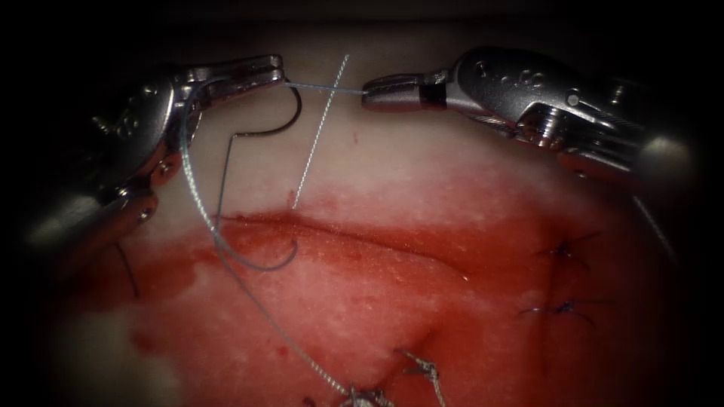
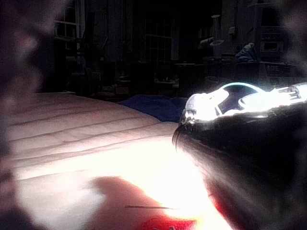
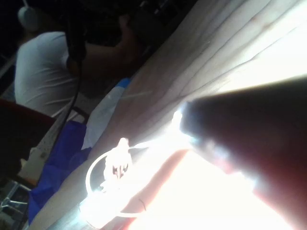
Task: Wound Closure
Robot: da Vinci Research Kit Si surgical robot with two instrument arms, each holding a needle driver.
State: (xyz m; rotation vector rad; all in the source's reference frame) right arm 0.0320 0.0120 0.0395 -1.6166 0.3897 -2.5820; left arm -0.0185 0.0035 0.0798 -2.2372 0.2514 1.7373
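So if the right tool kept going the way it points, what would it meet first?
Probably the left tool's jaws: the right tool, shut on the thread, points leftward along that taut strand. Depth is unclear.

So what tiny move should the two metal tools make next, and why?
Probably ease the right arm's silver tool rightward, gently. Its jaws and those of the left arm's tool are shut on the thin pale-blue thread, taut between them, while slack loops lie over the red cut. The dark curved needle hangs outside the pale tissue.
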